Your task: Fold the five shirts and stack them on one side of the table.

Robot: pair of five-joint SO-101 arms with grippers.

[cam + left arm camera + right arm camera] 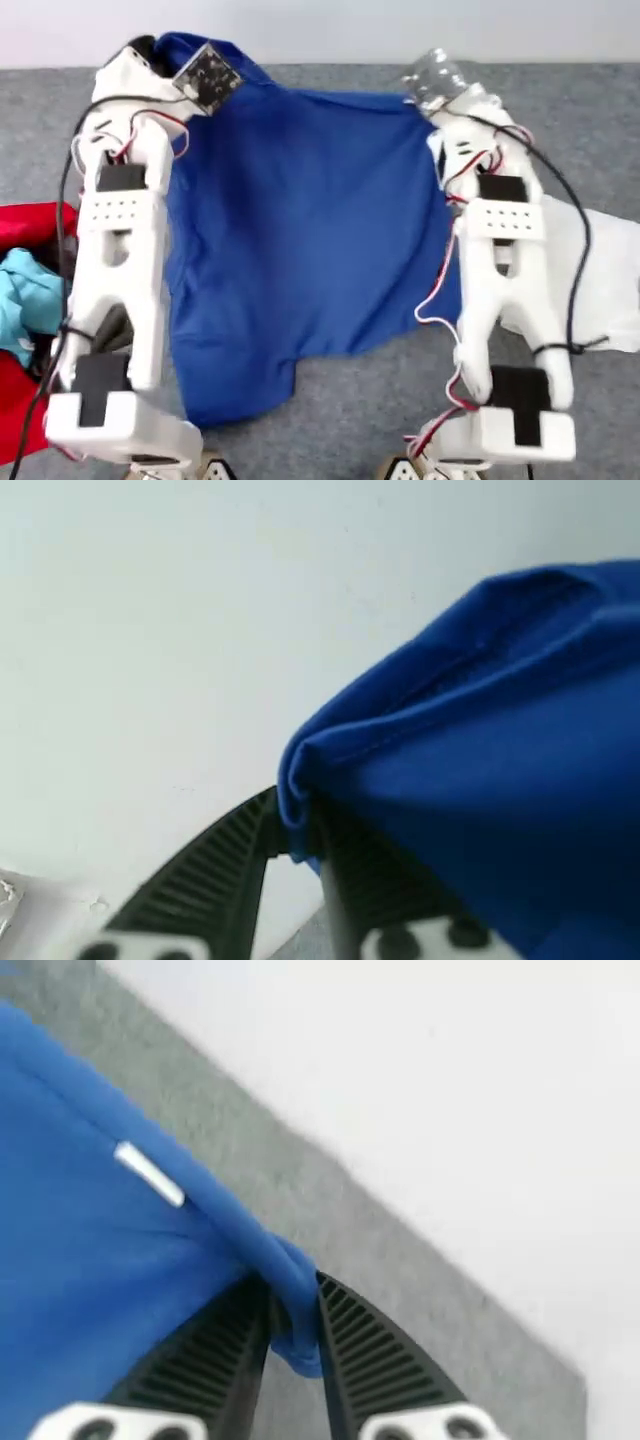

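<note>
A blue shirt (300, 230) lies spread over the grey table between the two arms, its far edge lifted. My left gripper (290, 845) is shut on a fold of the blue shirt (480, 740) at the far left corner, held up against the white wall. My right gripper (293, 1325) is shut on the blue shirt's (110, 1260) hem at the far right, well above the grey table (300, 1200); a small white tag (148, 1173) shows on the cloth. In the high view the left gripper (165, 55) and right gripper (425, 85) sit at the table's far edge.
A red shirt (25, 225) and a teal shirt (25, 295) are heaped at the table's left edge. A white shirt (600, 280) lies at the right beside the right arm. Grey table (360, 420) shows near the front between the arm bases.
</note>
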